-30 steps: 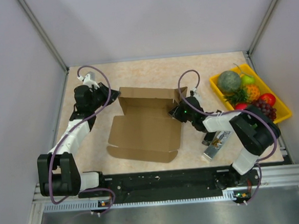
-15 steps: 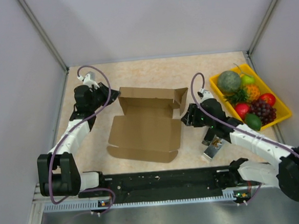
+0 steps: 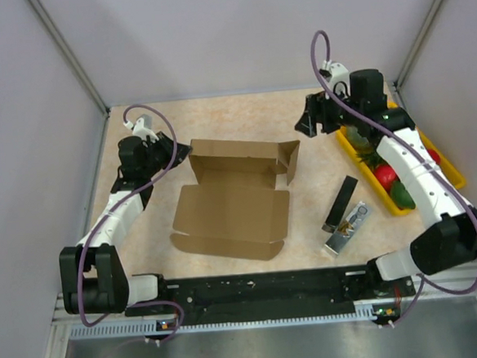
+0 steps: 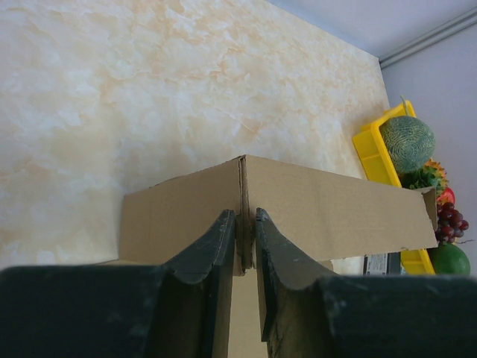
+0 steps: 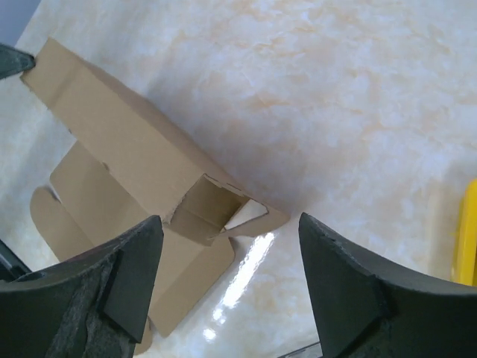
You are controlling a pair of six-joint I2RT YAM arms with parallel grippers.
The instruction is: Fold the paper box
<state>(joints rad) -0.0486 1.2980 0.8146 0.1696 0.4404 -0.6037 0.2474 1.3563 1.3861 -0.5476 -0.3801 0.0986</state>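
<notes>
Paper box (image 4: 335,212) edge in left pincer (image 4: 244,218)

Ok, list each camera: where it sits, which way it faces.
Top external: above and behind the bases, looking down at the table; left arm and right arm show, paper box centre.
Left wrist: on the left arm, facing along the left pincer, shut on the box's wall.
Right wrist: raised, looking down past the open right pincer at the box's end.
Shared: all see the box.

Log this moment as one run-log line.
left gripper: jaws shut on far-left corner of plain brown cardboard paper box | right gripper: jaws open, empty, apart from box | box: far wall upright, near panel flat
</notes>
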